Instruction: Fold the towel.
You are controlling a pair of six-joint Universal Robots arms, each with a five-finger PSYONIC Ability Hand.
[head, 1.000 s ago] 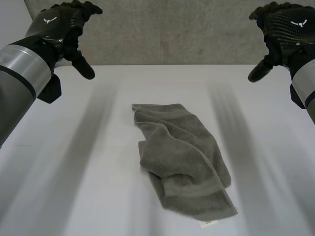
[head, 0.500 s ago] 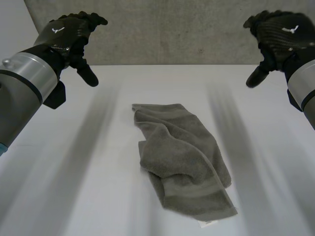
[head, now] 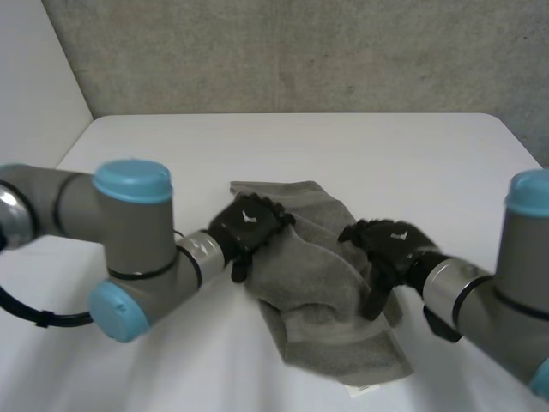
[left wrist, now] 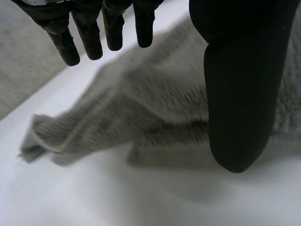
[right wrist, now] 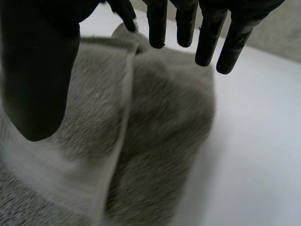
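A crumpled grey towel lies in the middle of the white table, bunched into loose folds. My left hand hovers over the towel's left edge, open, its fingers straight and the thumb spread wide above the towel. My right hand is low over the towel's right edge, also open. Its fingers and thumb hang spread over the towel with nothing between them.
A small white label sticks out from the towel's near corner. A grey wall rises behind the table's far edge. Bare tabletop lies on all sides of the towel.
Both hands have dropped from high at the far corners of the table to just above the towel, left over its left edge, right over its right edge. The towel has not moved.
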